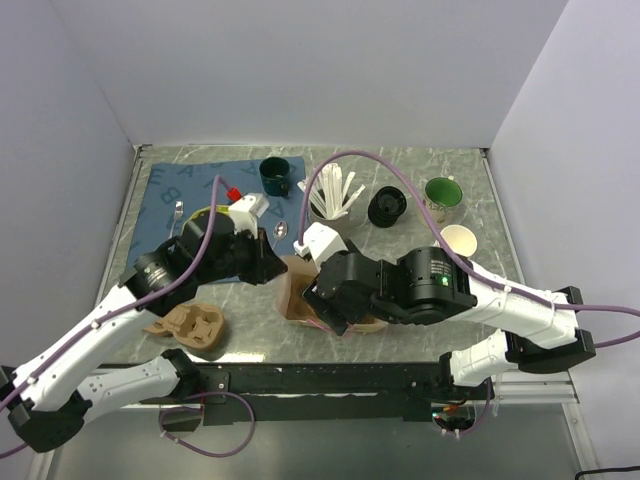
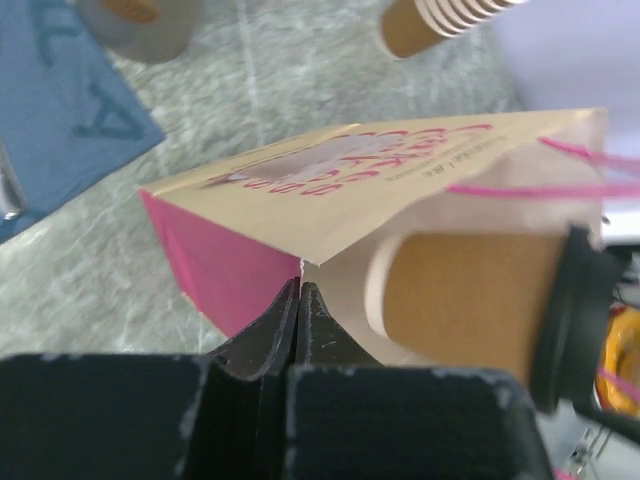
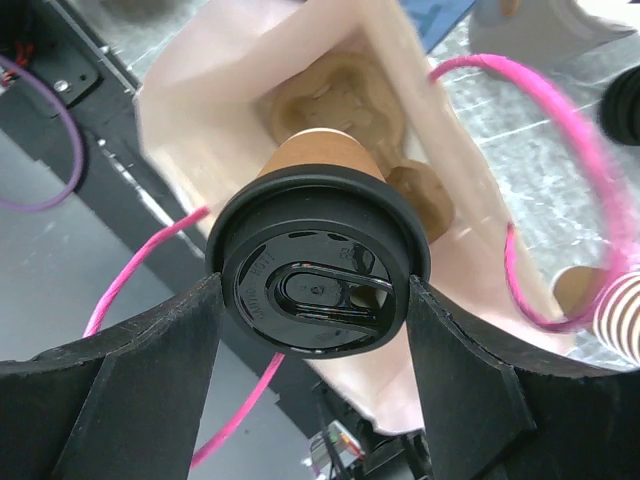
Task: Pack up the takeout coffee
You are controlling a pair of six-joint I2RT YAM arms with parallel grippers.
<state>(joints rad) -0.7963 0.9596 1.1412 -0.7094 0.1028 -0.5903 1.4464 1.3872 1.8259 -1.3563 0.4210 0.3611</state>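
Grey marbled tabletop (image 1: 505, 215) between white walls, and all the action is at its centre, where both arms crowd a brown paper bag with pink sides and pink lettering (image 2: 380, 190). Left gripper (image 2: 300, 290): fingers pressed tight together right on the corner of the bag's mouth, nipping the paper edge. Right gripper (image 3: 315, 300): jaws spread wide but full, one black finger on each side of the lid, clamping the small tan paper cup with a round black plastic lid (image 2: 470, 300). That takeout coffee sits right at the bag's open mouth, base pointing in and lid facing the wrist camera; how deep it sits I cannot tell. Down inside the bag lies a moulded cardboard cup carrier (image 3: 340, 95), directly beyond the cup's base. Pink cord handles (image 3: 560, 180) loop out on either side of the opening. Off to the left rear, a blue mat with darker blue letters (image 1: 175, 190) lies flat, and a stack of lidless tan paper cups (image 2: 440, 20) shows beyond the bag.
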